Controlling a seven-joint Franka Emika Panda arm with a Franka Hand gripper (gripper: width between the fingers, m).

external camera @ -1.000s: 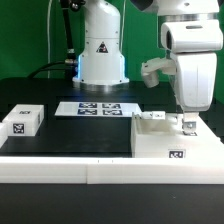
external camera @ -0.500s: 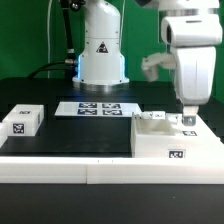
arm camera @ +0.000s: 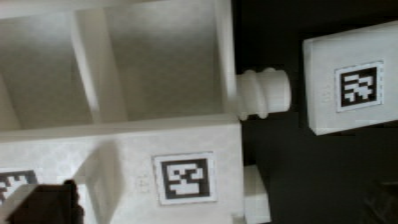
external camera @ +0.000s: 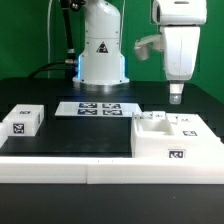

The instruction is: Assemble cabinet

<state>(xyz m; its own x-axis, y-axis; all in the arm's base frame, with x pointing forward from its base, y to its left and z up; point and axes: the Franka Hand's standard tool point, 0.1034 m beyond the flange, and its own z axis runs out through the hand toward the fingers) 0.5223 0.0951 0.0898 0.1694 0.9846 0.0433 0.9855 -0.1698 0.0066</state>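
Note:
The cabinet [external camera: 176,137] is a large white box with marker tags, lying at the exterior view's right near the front edge. My gripper [external camera: 176,97] hangs above its far side, clear of it, holding nothing. The wrist view looks down into the cabinet's hollow sections [arm camera: 125,70] and onto a tag on its wall. One dark finger [arm camera: 45,205] shows at the edge, far from the centre, so the jaws stand apart. A ribbed knob [arm camera: 338,88] sticks out from the cabinet's side, and a white tagged piece lies apart from it.
A small white tagged block [external camera: 22,121] sits at the exterior view's left. The marker board [external camera: 98,108] lies flat in the middle, in front of the robot base [external camera: 100,50]. A white ledge [external camera: 60,165] runs along the table's front edge.
My gripper has risen from the cabinet's top and shifted slightly toward the exterior view's left. The cabinet has stayed in place.

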